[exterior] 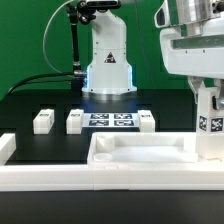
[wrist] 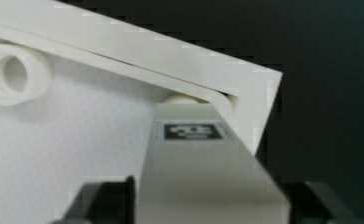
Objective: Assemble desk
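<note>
Between the jaws, a leg post [wrist: 207, 172].

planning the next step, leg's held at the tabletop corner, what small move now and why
Probably let go of the leg at the tabletop corner, to turn the gripper back and grip it again. The gripper is shut on the leg, which stands upright with its end at that corner; whether it is seated yet does not show.

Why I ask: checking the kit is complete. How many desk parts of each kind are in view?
Tabletop panel: 1
Leg posts: 4, three lying loose, the fourth leg post held in the gripper
Total: 5
</note>
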You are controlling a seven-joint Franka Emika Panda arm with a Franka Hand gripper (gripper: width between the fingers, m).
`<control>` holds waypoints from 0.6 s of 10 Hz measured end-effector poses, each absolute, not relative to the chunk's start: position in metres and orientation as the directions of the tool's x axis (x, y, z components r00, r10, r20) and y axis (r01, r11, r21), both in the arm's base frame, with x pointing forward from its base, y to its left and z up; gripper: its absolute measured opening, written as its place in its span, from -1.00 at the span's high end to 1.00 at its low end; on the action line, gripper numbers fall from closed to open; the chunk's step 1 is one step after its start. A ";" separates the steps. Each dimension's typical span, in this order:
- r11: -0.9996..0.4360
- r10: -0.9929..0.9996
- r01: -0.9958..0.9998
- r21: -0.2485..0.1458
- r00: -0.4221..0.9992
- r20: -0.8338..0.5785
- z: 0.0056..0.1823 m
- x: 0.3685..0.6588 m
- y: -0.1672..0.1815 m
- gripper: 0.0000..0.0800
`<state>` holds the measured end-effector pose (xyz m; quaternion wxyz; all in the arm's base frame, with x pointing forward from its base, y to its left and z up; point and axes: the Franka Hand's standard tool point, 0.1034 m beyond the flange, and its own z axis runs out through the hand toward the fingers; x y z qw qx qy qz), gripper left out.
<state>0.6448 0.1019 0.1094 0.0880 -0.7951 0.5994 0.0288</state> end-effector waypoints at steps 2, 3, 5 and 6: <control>-0.458 -0.872 -0.879 -0.135 0.474 -0.123 0.110 0.646 0.101 -0.54; -0.593 -0.787 -0.791 -0.151 0.609 -0.099 0.111 0.645 0.104 -0.54; -0.704 -0.689 -0.691 -0.164 0.720 -0.078 0.110 0.642 0.106 -0.61; -0.749 -0.640 -0.641 -0.168 0.766 -0.067 0.110 0.642 0.106 -0.62</control>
